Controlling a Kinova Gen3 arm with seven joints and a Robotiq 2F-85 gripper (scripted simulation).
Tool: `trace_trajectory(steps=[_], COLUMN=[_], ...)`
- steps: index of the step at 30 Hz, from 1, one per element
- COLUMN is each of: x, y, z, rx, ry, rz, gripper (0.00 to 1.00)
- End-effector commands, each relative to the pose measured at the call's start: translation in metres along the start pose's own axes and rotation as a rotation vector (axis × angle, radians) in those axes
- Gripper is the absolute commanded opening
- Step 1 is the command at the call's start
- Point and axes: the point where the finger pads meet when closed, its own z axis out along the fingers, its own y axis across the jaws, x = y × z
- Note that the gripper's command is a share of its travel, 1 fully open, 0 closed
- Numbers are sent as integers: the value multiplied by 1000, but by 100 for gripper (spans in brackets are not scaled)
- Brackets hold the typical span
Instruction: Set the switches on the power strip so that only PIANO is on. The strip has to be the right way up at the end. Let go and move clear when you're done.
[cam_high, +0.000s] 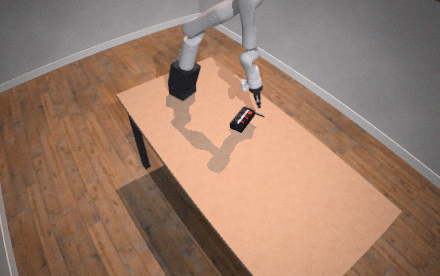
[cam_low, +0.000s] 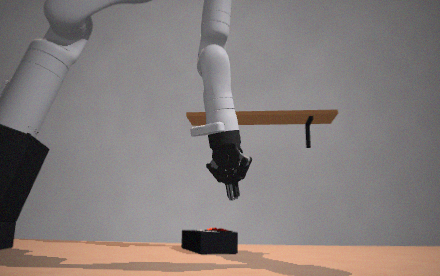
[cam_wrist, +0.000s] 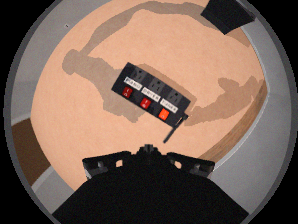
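A black power strip (cam_high: 243, 119) lies right way up on the tan table, with three red switches in a row and a short black cord stub at one end. In the wrist view the power strip (cam_wrist: 152, 95) shows three outlets with white labels too small to read; the switch nearest the cord glows brighter orange-red than the other two. It also shows in the exterior view (cam_low: 209, 241). My gripper (cam_low: 232, 191) (cam_high: 258, 102) is shut and empty, hanging well above the strip, near its cord end.
The arm's black base (cam_high: 183, 80) stands at the table's far end. The table edges drop to a wooden floor. A wall shelf (cam_low: 262, 118) with a black bracket hangs behind.
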Motion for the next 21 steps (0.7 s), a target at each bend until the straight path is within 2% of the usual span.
trace_trajectory(steps=[1,18,21], x=[-1,-1,1], y=[0,0,0], z=[0,0,10], rx=[1,1,1], ry=[-1,-1,-1], rz=[0,0,0], gripper=[0,0,0])
